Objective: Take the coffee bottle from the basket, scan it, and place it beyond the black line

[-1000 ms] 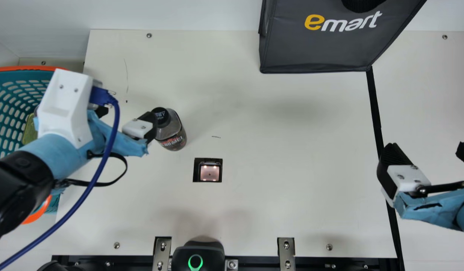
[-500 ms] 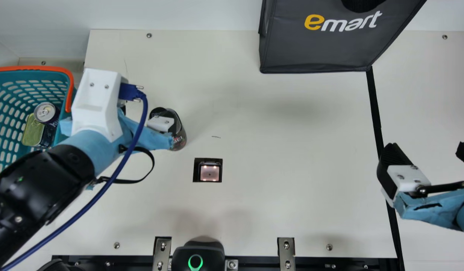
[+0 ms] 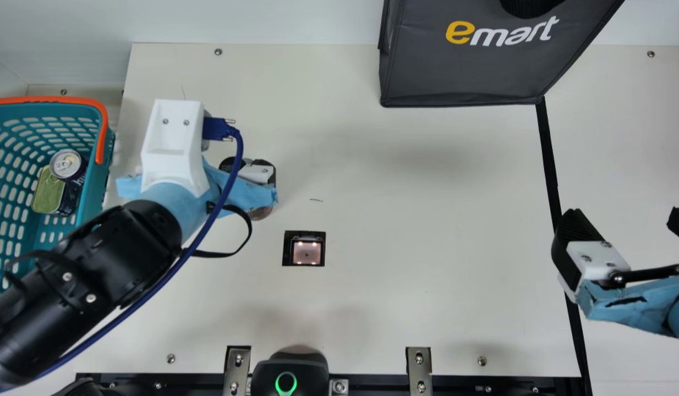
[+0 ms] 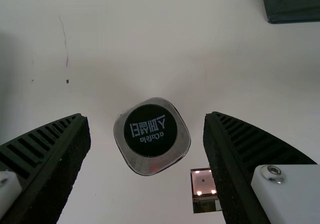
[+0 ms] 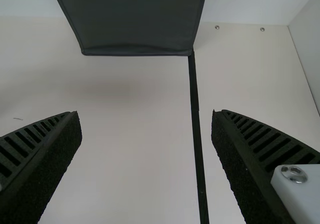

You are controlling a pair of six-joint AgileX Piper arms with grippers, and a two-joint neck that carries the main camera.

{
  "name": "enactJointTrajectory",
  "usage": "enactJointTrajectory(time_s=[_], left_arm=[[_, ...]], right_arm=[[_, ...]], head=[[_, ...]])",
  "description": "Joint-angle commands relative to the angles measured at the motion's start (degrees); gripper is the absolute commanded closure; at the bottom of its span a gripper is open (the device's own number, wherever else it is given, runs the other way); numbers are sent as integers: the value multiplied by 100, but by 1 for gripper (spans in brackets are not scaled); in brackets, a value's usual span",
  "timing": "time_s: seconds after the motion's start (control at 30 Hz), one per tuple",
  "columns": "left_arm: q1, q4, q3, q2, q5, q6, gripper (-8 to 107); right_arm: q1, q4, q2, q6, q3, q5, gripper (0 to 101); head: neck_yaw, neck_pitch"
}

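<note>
Left fingers (image 4: 229, 169), wide like the right fingers (image 5: 240, 169), have moved over the bottle (image 4: 151, 131), seemingly clear of it, so a grip for scanning could follow.

In my right wrist view, I'm seeing my right gripper (image 3: 625, 220) holding its ribbed fingers (image 5: 40, 159) wide apart above the cream table (image 5: 125, 98) — the black line (image 5: 196, 108) showing between them, running from the dark bag's (image 5: 135, 26) bottom corner.
</note>
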Motion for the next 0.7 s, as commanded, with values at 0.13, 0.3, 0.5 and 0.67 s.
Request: enactJointTrajectory(time_s=[0.13,0.3,0.5,0.67], left_arm=[[5,82,72,98,-13,-128,9],[44,112,111,175,-56,-204,9],[111,150,165,249,-124,-267,9],[162,157,211,293,-188,-305,9]], right_arm=[[0,0,0,0,0,0,10],[0,0,0,0,0,0,10],[0,0,0,0,0,0,10],[0,0,0,0,0,0,10]], head=[[-9,-96],[-9,-96],[-9,-96],[-9,-96]])
